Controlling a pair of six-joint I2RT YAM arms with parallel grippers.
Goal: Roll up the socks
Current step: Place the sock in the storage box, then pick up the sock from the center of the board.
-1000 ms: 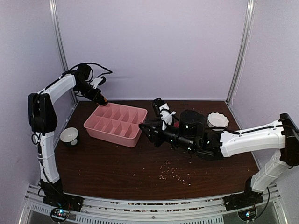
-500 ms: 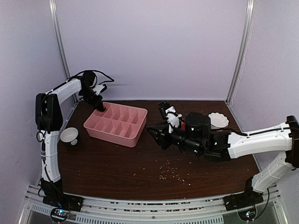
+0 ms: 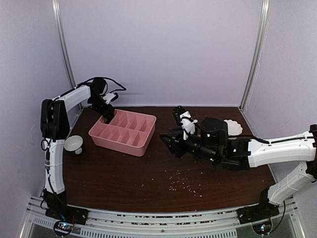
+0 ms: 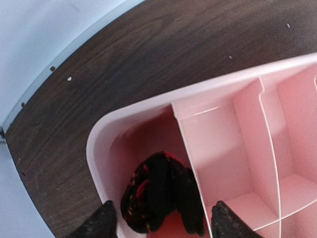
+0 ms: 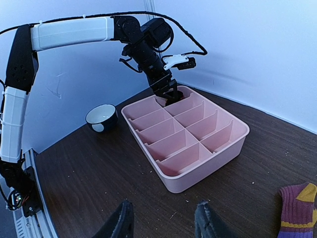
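Obs., left arm: reaches to the far-left corner of the pink tray (image 3: 119,140). The left claw (image 4: 161,225) hangs over the corner compartment with its two fingertips (image 4: 99,224) spread wide, one at the tray's outer rim and one near the divider. It grips nothing.

Rolled sock (image 4: 158,196): a dark bundle, black with red showing through. It lies on the floor of that corner compartment, between and below the spread fingers. It looks free of both fingers, though the frame's lower edge cuts off the contact, so this is not certain. The neighbouring compartments seen by the left wrist camera show only bare pink plastic.

Obs., right arm: stretched out well above the counter (image 3: 124,173) from the right, pointing toward the tray. The right claw (image 5: 163,223) is part open, fingers apart, with only bare wood between them. It holds nothing and is short of the tray's near wall.

Loose sock (image 5: 297,210): striped purple and orange-yellow, lying flat on the counter at the right edge of the right wrist view. It is outside the tray and off to the side of the right claw, apart from it.

Other items: a dark bowl (image 3: 74,144) with a white inside sits on the counter left of the tray. A white bowl (image 3: 232,127) sits toward the far right. Pale crumbs (image 3: 181,181) are scattered on the wood in front of the right arm.
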